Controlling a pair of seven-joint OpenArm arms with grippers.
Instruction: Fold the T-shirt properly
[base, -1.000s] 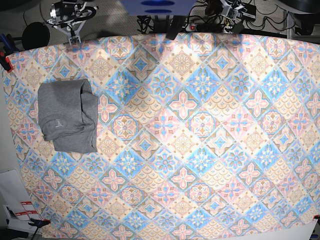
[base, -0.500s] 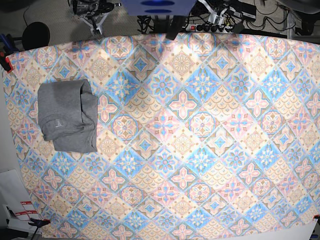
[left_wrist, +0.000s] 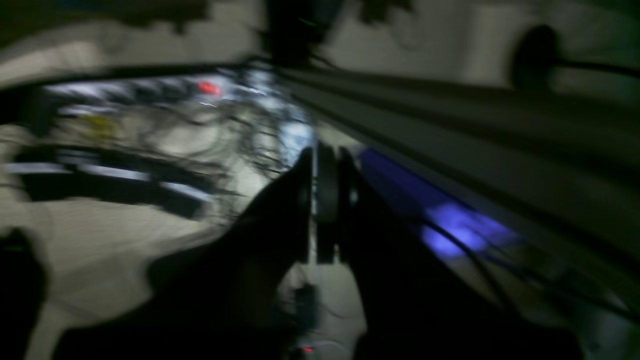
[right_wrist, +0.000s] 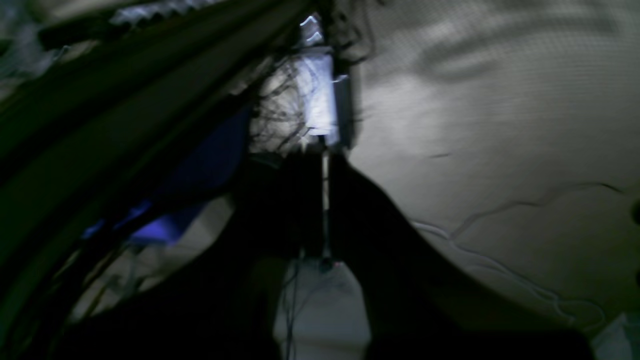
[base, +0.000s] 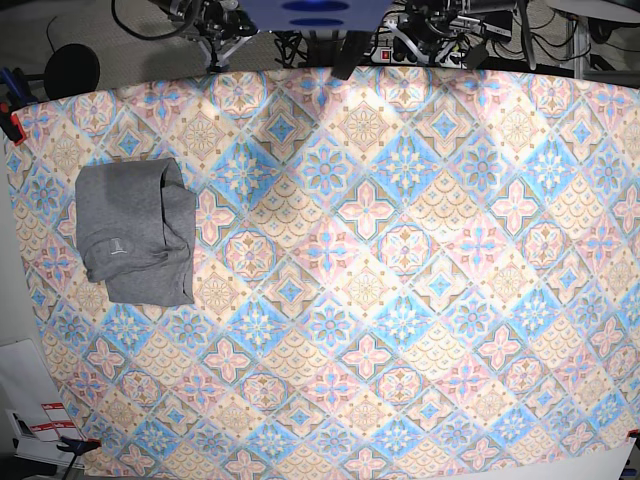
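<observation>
A heather-grey T-shirt (base: 135, 231) lies folded into a compact rectangle at nine o'clock, flat, its small label showing.

- Blurred, dim view; the left gripper (left_wrist: 320, 200) shows as dark fingers pressed together.
- Tangled cables (left_wrist: 240, 135) beyond, a red light (left_wrist: 209, 88), a blue patch (left_wrist: 450, 225).

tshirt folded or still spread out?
Folded: the T-shirt lies as a compact grey rectangle near the tablecloth's left edge, no sleeves sticking out.

only the t-shirt (base: 135, 230) is lying in the way at the tabletop's (base: 400, 300) left; everything rightward is lying open.
</observation>
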